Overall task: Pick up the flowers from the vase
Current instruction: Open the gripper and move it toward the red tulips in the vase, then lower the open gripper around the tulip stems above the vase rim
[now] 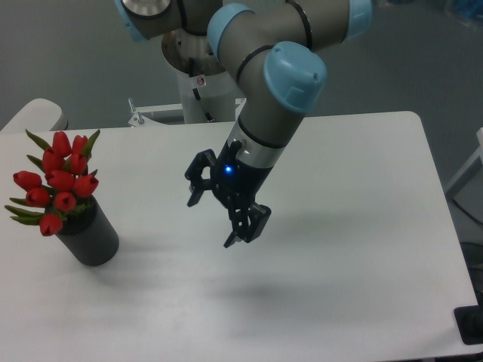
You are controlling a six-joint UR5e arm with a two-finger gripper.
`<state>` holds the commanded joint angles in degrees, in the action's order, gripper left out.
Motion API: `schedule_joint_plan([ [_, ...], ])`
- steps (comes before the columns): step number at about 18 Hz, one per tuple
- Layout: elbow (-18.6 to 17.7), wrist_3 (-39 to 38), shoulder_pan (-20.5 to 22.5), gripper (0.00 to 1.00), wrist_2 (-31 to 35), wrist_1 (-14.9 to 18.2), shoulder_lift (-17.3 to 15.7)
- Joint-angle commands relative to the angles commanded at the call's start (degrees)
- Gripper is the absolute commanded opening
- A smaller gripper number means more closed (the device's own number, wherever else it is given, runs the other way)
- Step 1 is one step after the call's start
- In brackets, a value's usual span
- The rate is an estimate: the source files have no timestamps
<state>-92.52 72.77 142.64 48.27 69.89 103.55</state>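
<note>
The flowers (pixel 59 179), a bunch of red closed tulip buds with green pointed leaves, stand in the vase (pixel 90 238), a dark grey-black cylinder at the left of the white table. The stems are hidden inside the vase. My gripper (pixel 214 220) hangs above the middle of the table, well to the right of the flowers. Its two black fingers are spread apart and hold nothing. A blue light glows on its body.
The white table (pixel 362 226) runs to a rounded right edge and a front edge at the bottom. The arm's base (pixel 200 83) stands behind the table's far edge. A dark object (pixel 469 326) sits past the table's front right corner.
</note>
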Motion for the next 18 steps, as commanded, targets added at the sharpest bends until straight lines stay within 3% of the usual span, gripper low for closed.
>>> schedule_joint_plan([
  [3,-7.3,0.0,0.2,1.0,-2.7,-7.2,-2.0],
  [5,-11.3,0.0,0.3,1.0,-4.9,-10.2,-3.0],
  [9,-15.2,-0.2,0.1,1.0,-12.4,-10.6,-4.4],
  [15,-20.9,-0.1,-1.6,1.0,-17.0,-12.9,-7.2],
  [18,-22.2,-0.2,-3.4,1.0,-20.8,-14.3,-7.0],
])
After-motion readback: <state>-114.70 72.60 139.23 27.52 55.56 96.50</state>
